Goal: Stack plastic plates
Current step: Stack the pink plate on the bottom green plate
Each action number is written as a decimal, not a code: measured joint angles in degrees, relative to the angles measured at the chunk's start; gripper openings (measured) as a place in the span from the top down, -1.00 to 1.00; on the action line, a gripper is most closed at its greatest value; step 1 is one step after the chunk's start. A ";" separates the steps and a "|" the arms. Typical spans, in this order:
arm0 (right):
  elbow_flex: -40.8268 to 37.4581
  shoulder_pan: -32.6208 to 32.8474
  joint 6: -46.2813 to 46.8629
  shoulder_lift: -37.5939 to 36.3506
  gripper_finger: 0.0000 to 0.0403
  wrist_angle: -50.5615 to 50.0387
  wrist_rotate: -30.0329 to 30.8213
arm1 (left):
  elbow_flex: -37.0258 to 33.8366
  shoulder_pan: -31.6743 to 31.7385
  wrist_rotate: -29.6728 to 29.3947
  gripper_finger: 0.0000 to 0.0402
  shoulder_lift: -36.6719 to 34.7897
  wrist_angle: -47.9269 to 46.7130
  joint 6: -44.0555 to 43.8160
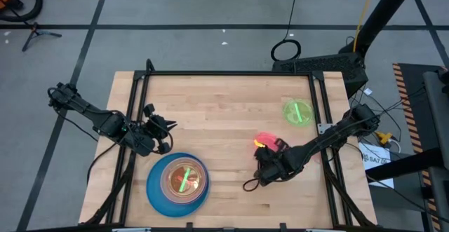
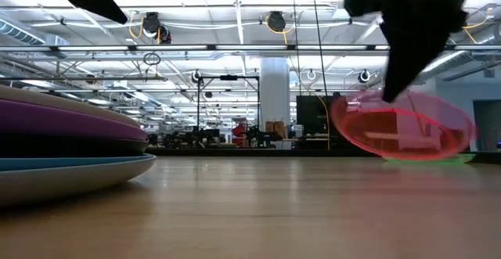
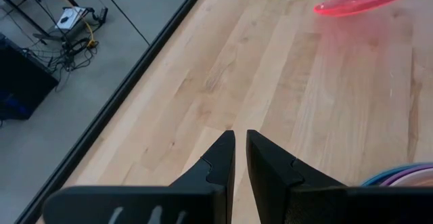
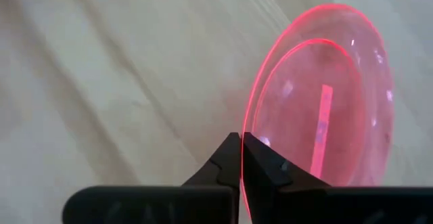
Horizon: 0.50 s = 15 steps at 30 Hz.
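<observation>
A small translucent pink plate [image 2: 403,130] hangs tilted above the table at the right, with my right gripper [image 4: 241,137] shut on it; from above, the plate [image 1: 264,141] shows just beyond the gripper [image 1: 270,150]. Farther back on the right, a neon green plate [image 1: 297,112] lies flat on the table. At the near left stands a stack of plates [image 1: 177,183], a large blue one at the bottom and an orange-brown one on top. My left gripper [image 3: 240,153] hovers beside the stack, fingers all but together, nothing between them. My right gripper pinches the pink plate's rim [image 4: 247,124] between its two fingers. The fingers come from above, slanting down. The plate is lifted clear of the table and tilted, its held edge [image 2: 368,102] highest and the opposite edge lowest.
Black rails [image 1: 224,73] frame the wooden table top at the back and sides. Bare wood [image 1: 224,120] lies between the stack and the two small plates. Cables [image 1: 382,137] hang off the table's right side.
</observation>
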 joint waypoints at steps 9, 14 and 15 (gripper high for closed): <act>5.51 -0.35 -26.36 0.76 0.99 16.95 4.22 | 0.00 0.00 0.00 0.77 0.00 0.01 -0.08; 10.94 -1.84 -37.50 4.33 0.99 22.65 4.24 | 0.00 0.00 -0.02 0.77 0.00 0.03 -0.10; 12.49 -2.11 -39.36 5.37 0.99 22.68 4.15 | 0.00 0.00 -0.01 0.77 -0.01 0.04 -0.10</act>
